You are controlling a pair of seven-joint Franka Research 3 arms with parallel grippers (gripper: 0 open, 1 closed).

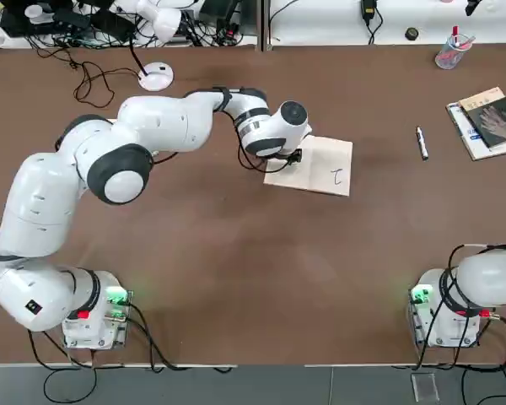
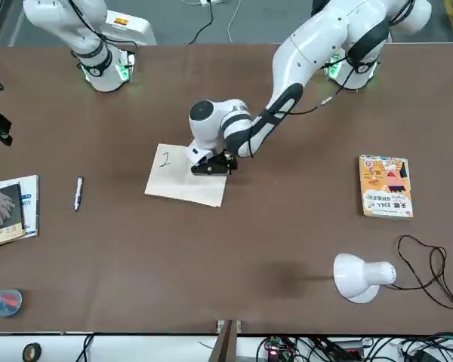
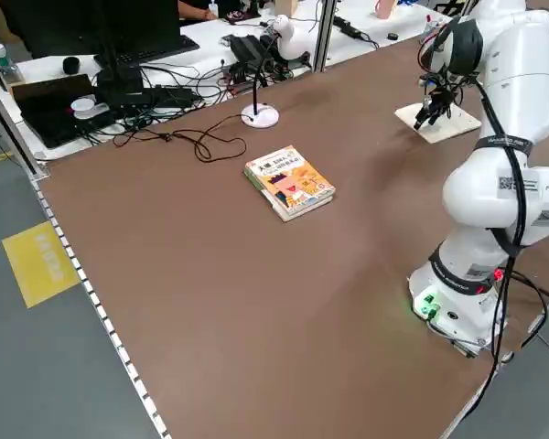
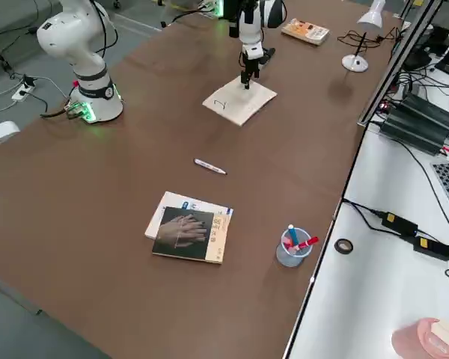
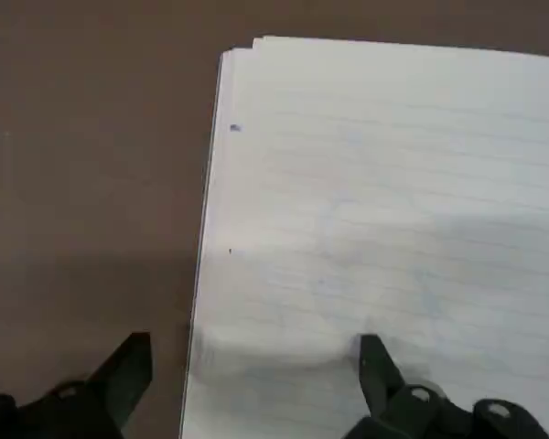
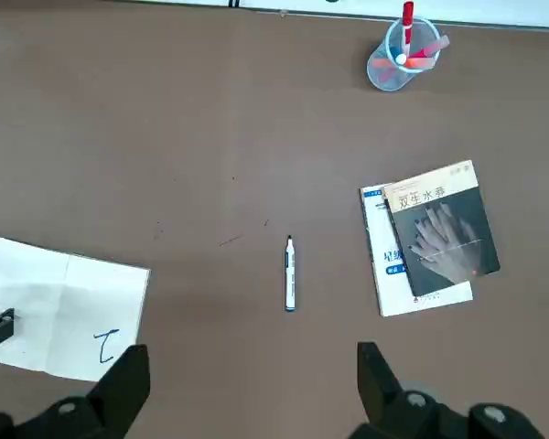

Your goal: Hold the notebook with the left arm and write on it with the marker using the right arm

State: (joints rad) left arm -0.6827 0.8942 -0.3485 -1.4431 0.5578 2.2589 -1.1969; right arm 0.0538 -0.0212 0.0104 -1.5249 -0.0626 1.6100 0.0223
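One notebook (image 1: 314,165) lies on the table (image 1: 236,270) under our left gripper (image 5: 256,366). Its fingers (image 5: 128,366) are spread apart, one past the page edge, one over the paper, so we think the holding is only starting. One small dark mark shows on the page. One marker (image 6: 290,274) lies untouched, far ahead of our right gripper (image 6: 252,380), whose fingers (image 6: 128,375) are released and empty. Writing is still left.

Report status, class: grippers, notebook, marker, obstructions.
Left gripper open over notebook edge. Right gripper open, raised, empty. Marker lies on table, untouched. Nothing between.
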